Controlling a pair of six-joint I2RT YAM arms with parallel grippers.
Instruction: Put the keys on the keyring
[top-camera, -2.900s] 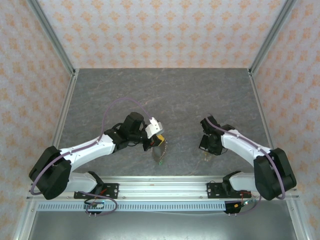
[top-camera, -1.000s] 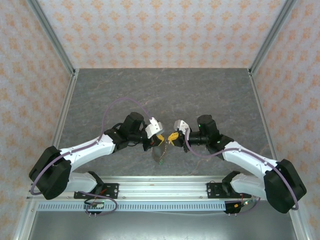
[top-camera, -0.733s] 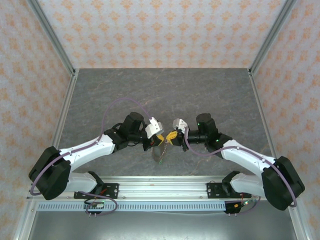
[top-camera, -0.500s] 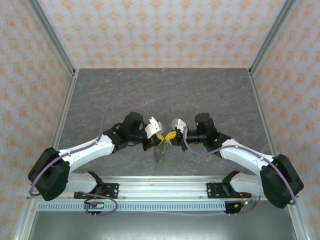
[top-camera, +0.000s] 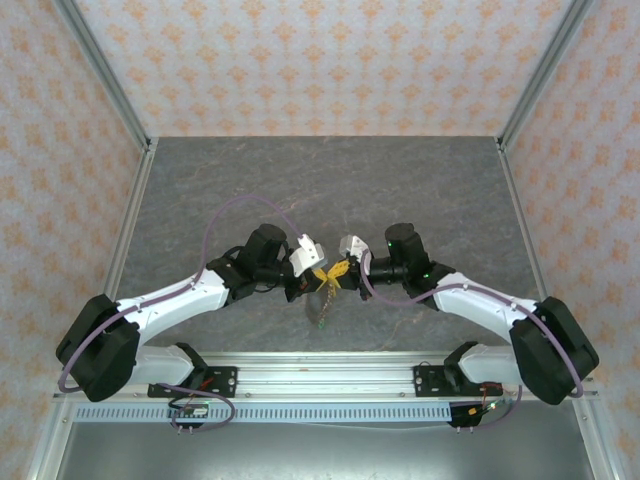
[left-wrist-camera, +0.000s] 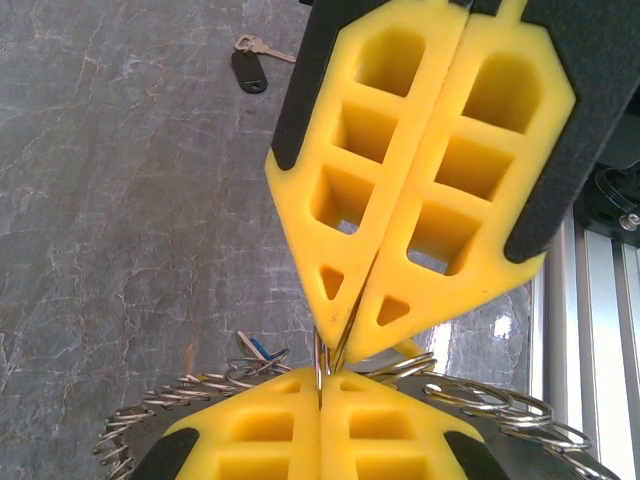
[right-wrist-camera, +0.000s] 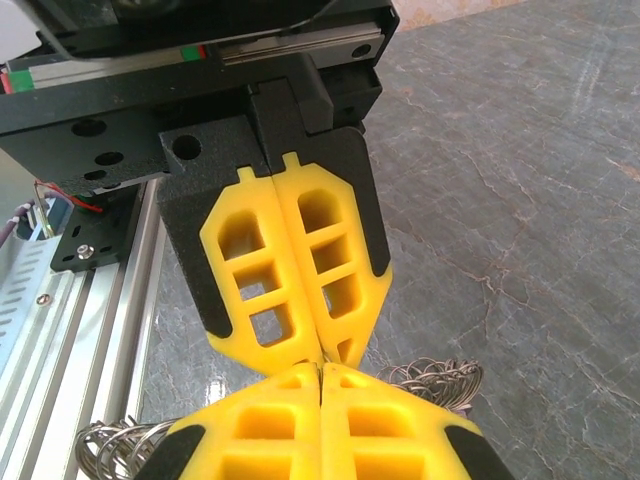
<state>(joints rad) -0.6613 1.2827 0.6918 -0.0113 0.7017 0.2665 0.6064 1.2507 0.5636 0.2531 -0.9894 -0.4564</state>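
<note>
My left gripper (top-camera: 322, 273) is shut on a thin wire link of the keyring (top-camera: 322, 303), which hangs below it above the table. The ring's metal coils (left-wrist-camera: 175, 408) spread behind my left fingertips (left-wrist-camera: 260, 430), and a blue key (left-wrist-camera: 259, 348) sits among them. My right gripper (top-camera: 340, 270) meets the left tip to tip and is shut on a thin metal key blade (left-wrist-camera: 342, 352); its head is hidden. In the right wrist view my right gripper (right-wrist-camera: 320, 373) touches the left fingers (right-wrist-camera: 300, 270), with coils (right-wrist-camera: 435, 378) beside them.
A brass key (left-wrist-camera: 256, 45) with a black tag lies loose on the grey marbled table (top-camera: 330, 190). The aluminium base rail (top-camera: 320, 365) runs along the near edge. Patterned walls (top-camera: 320, 60) close in the back and sides.
The right arm swung in from the right side of the table and crept left until its fingertips met the left gripper's. The left arm and the keyring stayed put.
</note>
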